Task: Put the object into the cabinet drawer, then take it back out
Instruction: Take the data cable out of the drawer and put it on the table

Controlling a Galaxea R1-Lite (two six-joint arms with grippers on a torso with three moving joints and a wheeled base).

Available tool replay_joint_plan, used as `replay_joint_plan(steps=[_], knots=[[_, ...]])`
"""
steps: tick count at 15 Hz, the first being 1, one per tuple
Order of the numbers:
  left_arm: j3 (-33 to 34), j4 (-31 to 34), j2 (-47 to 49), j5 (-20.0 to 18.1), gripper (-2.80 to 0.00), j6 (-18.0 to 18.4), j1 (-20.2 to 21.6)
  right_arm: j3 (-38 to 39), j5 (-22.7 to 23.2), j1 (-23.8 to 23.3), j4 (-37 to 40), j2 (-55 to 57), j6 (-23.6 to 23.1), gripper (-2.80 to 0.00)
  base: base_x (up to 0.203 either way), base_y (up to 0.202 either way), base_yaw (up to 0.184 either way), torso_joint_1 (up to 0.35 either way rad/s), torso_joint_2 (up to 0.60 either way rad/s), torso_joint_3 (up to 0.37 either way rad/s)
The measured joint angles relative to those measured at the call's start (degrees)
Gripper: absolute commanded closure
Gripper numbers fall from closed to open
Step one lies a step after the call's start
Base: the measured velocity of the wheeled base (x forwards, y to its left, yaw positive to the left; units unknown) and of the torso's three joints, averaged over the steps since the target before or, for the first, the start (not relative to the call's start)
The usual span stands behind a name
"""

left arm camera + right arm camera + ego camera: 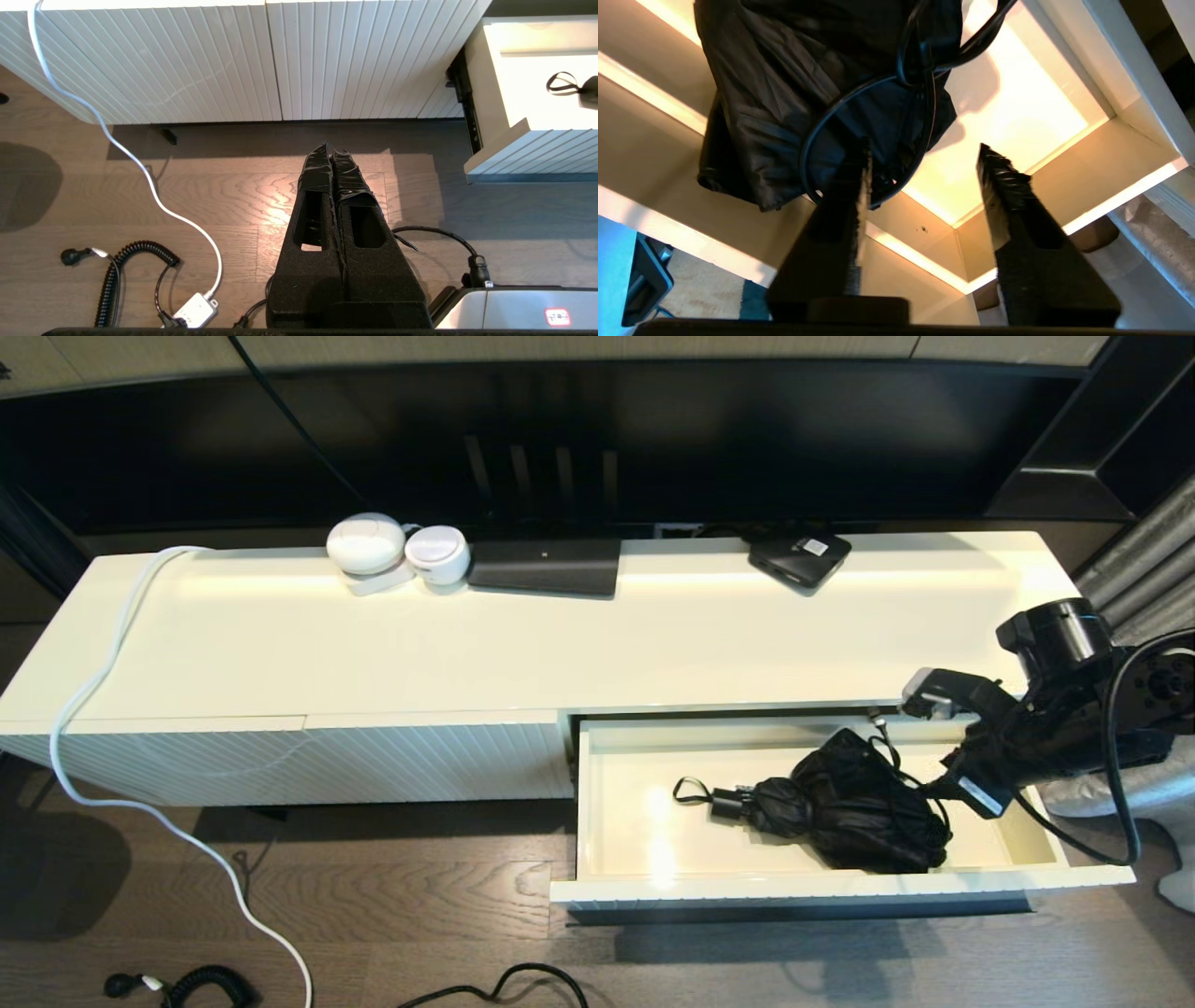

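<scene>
Black folded umbrella [840,807] lies inside the open cream drawer [616,859], toward its right half. The right gripper [924,168] hangs just beside its end, fingers [999,186] parted, gripping nothing. The left gripper [332,154] is parked above the floor [224,196], fingers pressed together.

One folded umbrella [840,803], one open drawer [616,803], two white speakers [366,543]

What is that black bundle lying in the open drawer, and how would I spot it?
Start at the long cream cabinet against the wall; its drawer on the right is pulled out. Inside lies a folded black umbrella, crumpled fabric with a short handle and wrist loop pointing left. It shares the drawer with a black cable, and the robot's right gripper hangs open just beside it.
</scene>
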Motion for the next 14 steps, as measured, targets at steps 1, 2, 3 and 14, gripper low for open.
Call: replay_joint_plan(steps=[1,2,3,14], knots=[[0.0,0.0,0.0,0.0,0.00,0.0,0.0,0.0,0.0,0.1,-0.3,0.0,0.3,-2.80,0.000,0.000,0.000,0.000,0.00,0.000],[0.0,0.0,0.0,0.0,0.00,0.0,0.0,-0.1,0.0,0.2,-0.7,0.0,0.5,-2.80,0.000,0.000,0.000,0.000,0.00,0.000],[0.0,0.0,0.0,0.0,0.00,0.0,0.0,-0.1,0.0,0.2,-0.8,0.0,0.6,-2.80,0.000,0.000,0.000,0.000,0.00,0.000],[0.0,0.0,0.0,0.0,0.00,0.0,0.0,-3.1,-0.4,0.6,-2.7,5.1,7.1,-2.80,0.000,0.000,0.000,0.000,0.00,0.000]])
